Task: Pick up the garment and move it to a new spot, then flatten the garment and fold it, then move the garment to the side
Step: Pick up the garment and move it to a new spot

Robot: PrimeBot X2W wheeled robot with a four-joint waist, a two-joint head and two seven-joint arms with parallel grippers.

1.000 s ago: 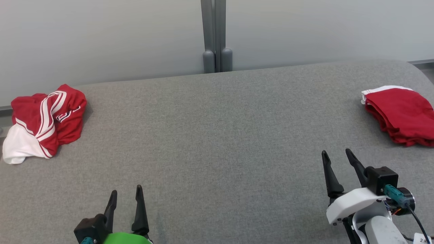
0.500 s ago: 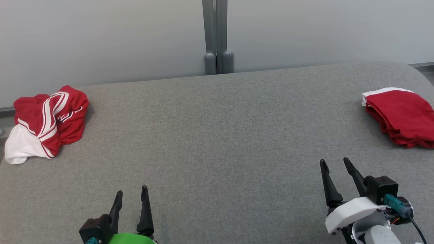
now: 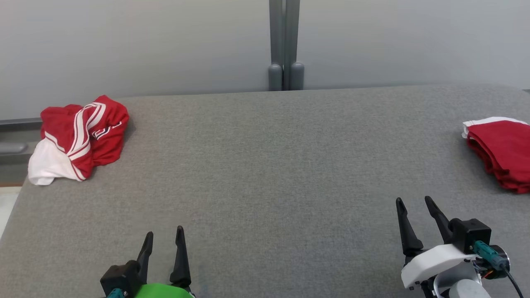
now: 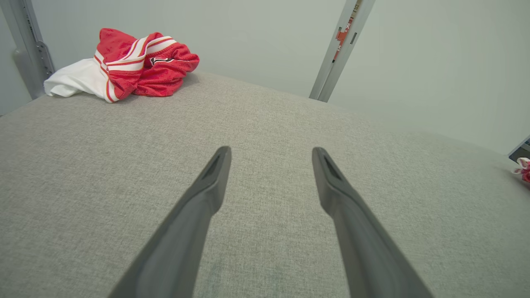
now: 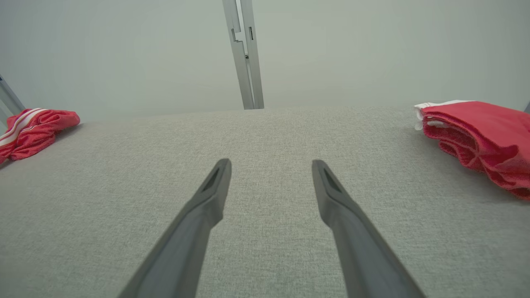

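Note:
A crumpled red garment [image 3: 80, 138] with white stripes and a white panel lies bunched at the far left of the grey table [image 3: 265, 174]; it also appears in the left wrist view [image 4: 124, 64] and the right wrist view [image 5: 31, 132]. My left gripper [image 3: 163, 239] hovers open near the front edge, well short of the garment and empty. My right gripper [image 3: 414, 207] is open and empty at the lower right. Both wrist views show spread fingers, left gripper [image 4: 271, 155] and right gripper [image 5: 271, 167], above bare cloth.
A folded stack of red garments [image 3: 501, 153] with a white edge sits at the table's far right, seen too in the right wrist view [image 5: 480, 136]. A grey wall with a vertical post [image 3: 285, 45] stands behind the table. The table's left edge [image 3: 12, 215] borders something pale.
The head camera has turned left, shifting the whole picture to the right. The right gripper has dropped a little lower in the picture. Both grippers stay open; the garments lie unmoved.

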